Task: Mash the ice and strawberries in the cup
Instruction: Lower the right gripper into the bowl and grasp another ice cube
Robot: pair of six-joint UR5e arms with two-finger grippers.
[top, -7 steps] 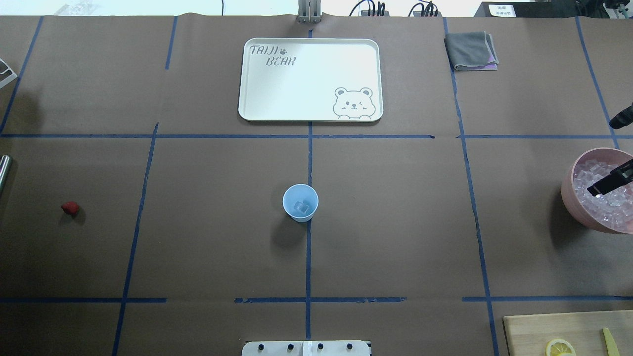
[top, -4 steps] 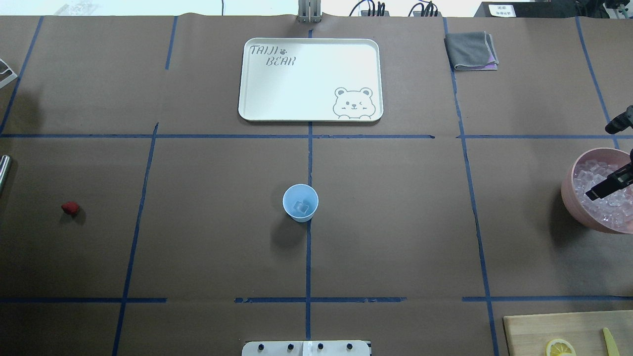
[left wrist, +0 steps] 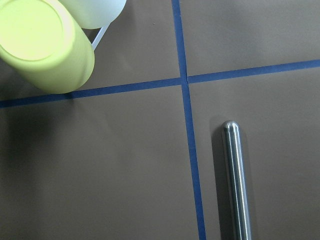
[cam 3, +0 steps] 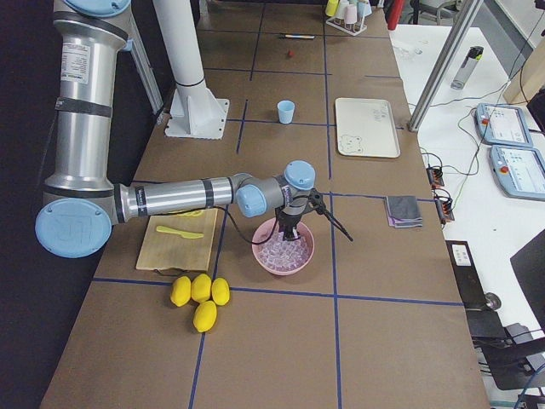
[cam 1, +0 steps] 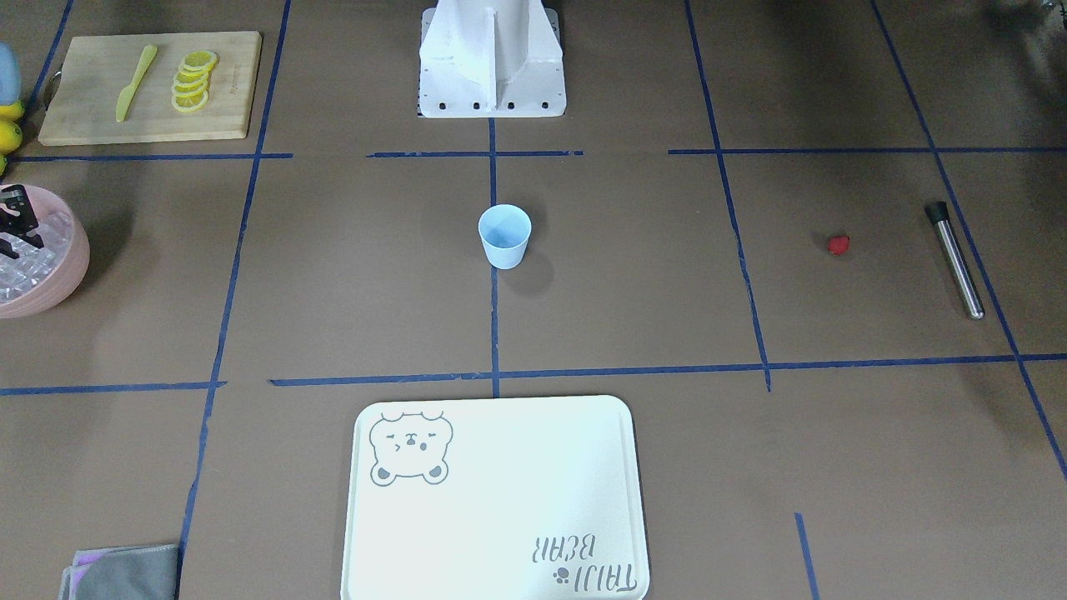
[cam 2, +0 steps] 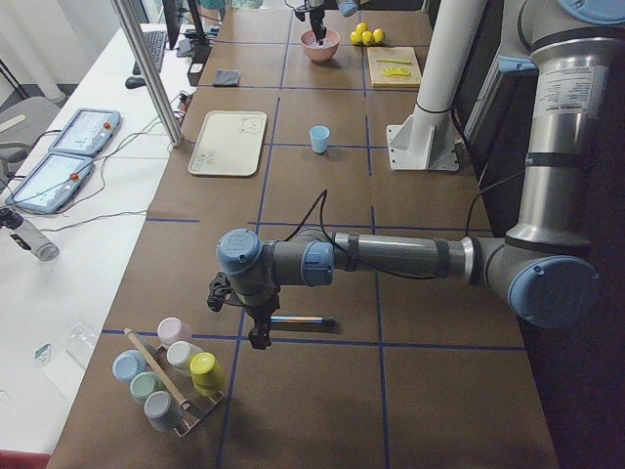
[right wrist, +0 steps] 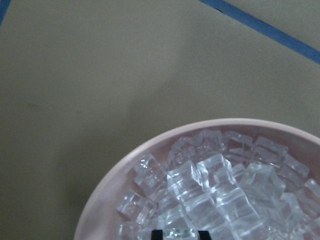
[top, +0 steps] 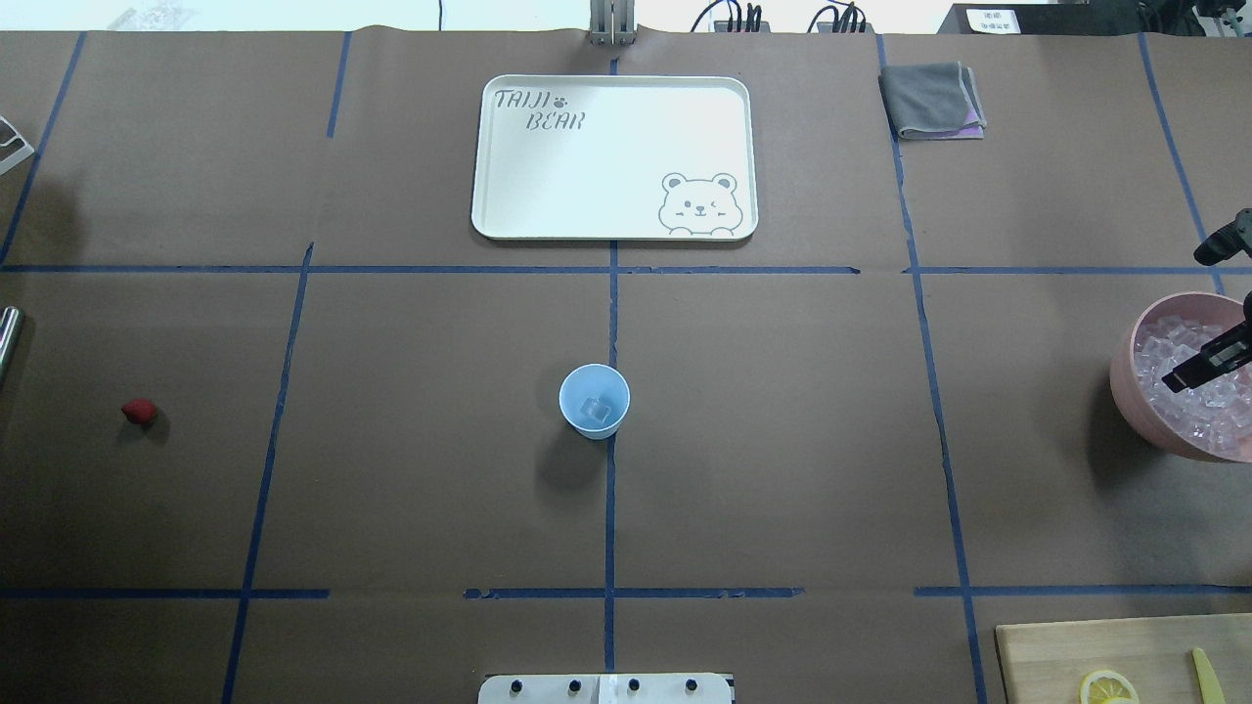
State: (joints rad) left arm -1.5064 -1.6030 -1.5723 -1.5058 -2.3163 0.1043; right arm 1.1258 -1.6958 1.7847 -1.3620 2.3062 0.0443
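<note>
resting in the cup (top: 565, 399), one ice cube (top: 596, 410); many fill the bowl (top: 1125, 391).

"Where's the left arm (cam 2: 391, 256)?"

"Stretched out level, low over the counter, with the wrist turned so the left gripper (cam 2: 258, 338) points straight down. I can't tell if its jaws stand apart."

"And the right arm (cam 3: 179, 198)?"

"It reaches out level too, at the counter's other end, with its wrist bent down. The right gripper (right wrist: 179, 234) points downward, and two dark fingertips (right wrist: 157, 234) show with a gap between them. I can't tell if they pinch anything."
</note>
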